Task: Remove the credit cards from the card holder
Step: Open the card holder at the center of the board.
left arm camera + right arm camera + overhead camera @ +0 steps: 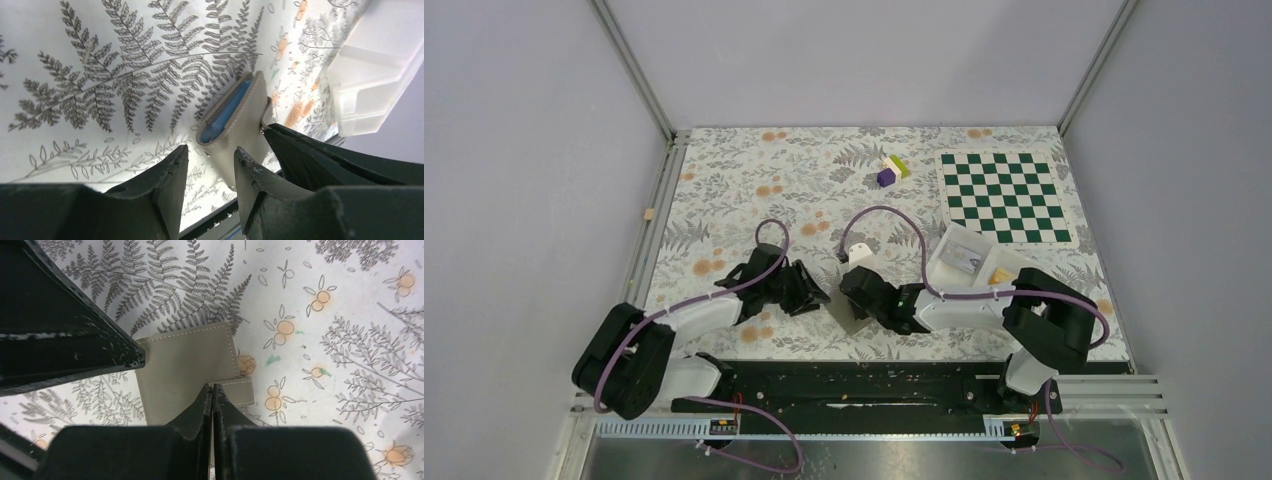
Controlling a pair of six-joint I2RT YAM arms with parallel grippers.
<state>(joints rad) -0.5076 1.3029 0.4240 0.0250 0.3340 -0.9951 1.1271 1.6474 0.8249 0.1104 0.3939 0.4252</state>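
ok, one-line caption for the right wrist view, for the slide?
Right claw, shut, tips at the strap tab of the flat grey stitched card holder on the fern-print tablecloth.

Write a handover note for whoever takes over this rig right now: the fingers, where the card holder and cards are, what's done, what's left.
Left gripper: fingers open, holding nothing, right by the card holder.
Right gripper: fingers shut, tips at the holder's clasp tab; unclear whether they pinch it.
Card holder: on the fern-print tablecloth between both arms, nearly folded, a sliver of blue lining showing.
Credit cards: none visible in the holder. A grey item and a tan item lie in the white tray, too small to identify.
Done: nothing confirmed.
Left: open the holder and pull out the cards.
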